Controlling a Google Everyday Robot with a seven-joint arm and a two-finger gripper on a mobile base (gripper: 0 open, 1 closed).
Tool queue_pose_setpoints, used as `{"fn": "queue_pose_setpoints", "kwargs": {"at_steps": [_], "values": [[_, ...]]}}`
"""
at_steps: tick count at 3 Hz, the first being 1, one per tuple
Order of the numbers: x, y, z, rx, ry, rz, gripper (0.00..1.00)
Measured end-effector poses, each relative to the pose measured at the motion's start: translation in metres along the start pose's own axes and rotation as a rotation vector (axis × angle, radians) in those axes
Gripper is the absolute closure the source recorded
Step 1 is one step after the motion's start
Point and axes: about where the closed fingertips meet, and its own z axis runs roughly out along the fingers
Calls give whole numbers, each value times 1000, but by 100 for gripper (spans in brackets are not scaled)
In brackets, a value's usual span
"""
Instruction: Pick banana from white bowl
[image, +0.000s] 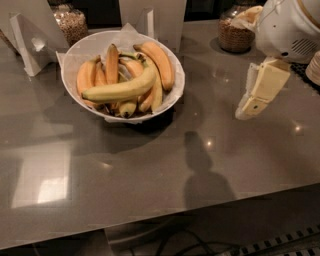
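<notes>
A break-room or kitchen snack counter: a glossy grey bench (150, 190), a white bowl (95, 44) of bananas (159, 62) at 11 o'clock, a snack jar (234, 35) at 1. The gripper (249, 109) hangs at 3 o'clock.

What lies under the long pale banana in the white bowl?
Under the banana lie shorter orange-yellow bananas, inside the white bowl. They cover the bowl's bottom, so anything below them cannot be seen. The pincer hangs at the picture's right, apart from the bowl, above the table.

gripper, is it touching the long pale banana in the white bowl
No, the gripper hangs over the table at the view's right, well clear of the white bowl and the banana lying in it.
</notes>
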Motion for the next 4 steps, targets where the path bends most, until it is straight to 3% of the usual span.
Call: {"fn": "queue_pose_setpoints", "kwargs": {"at_steps": [1,2,3,4], "values": [[-47,-25,15,4,-171,-148,0],[-93,-36,36,-41,-334,-341,0],[-93,-36,36,-41,-334,-341,0],[-104,-32,52,-44,-359,-385,0]]}}
